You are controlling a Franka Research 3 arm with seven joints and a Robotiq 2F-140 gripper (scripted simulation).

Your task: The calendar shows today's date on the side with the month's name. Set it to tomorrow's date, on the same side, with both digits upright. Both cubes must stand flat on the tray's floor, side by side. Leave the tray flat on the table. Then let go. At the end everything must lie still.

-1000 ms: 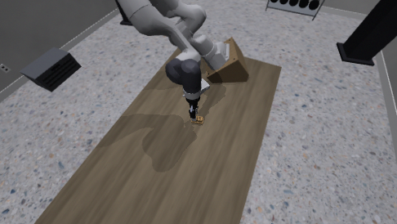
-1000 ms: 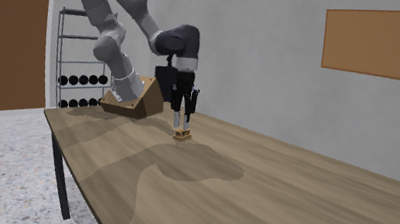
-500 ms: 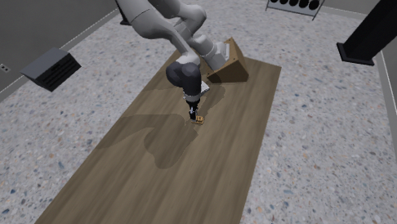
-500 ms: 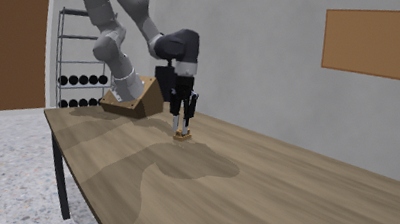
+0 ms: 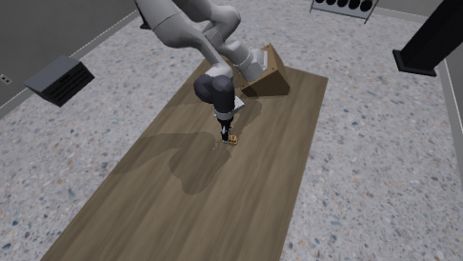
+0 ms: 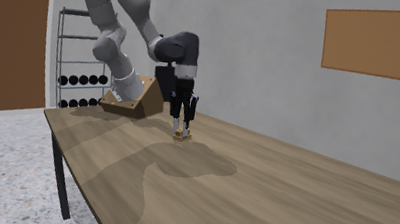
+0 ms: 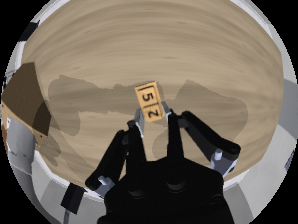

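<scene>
The small orange-tan tray (image 5: 234, 143) (image 6: 182, 139) lies on the table under my gripper (image 5: 227, 140) (image 6: 180, 133) (image 7: 153, 116). In the wrist view two wooden cubes sit side by side in it. The far cube (image 7: 148, 95) shows a dark 5 on top, turned sideways in this view. The near cube (image 7: 153, 112) shows a digit like a 2, also turned. My fingers point down on either side of the near cube, low at the tray, parted a little wider than the cube and not clamped on it. The month's name and the cubes' side faces cannot be read.
The wooden table (image 5: 191, 219) (image 6: 266, 204) extends around the tray. The arm's brown wedge-shaped base (image 5: 269, 78) (image 6: 145, 103) (image 7: 27, 95) stands at one end of the table. The arm's shadow falls across the table beside the tray.
</scene>
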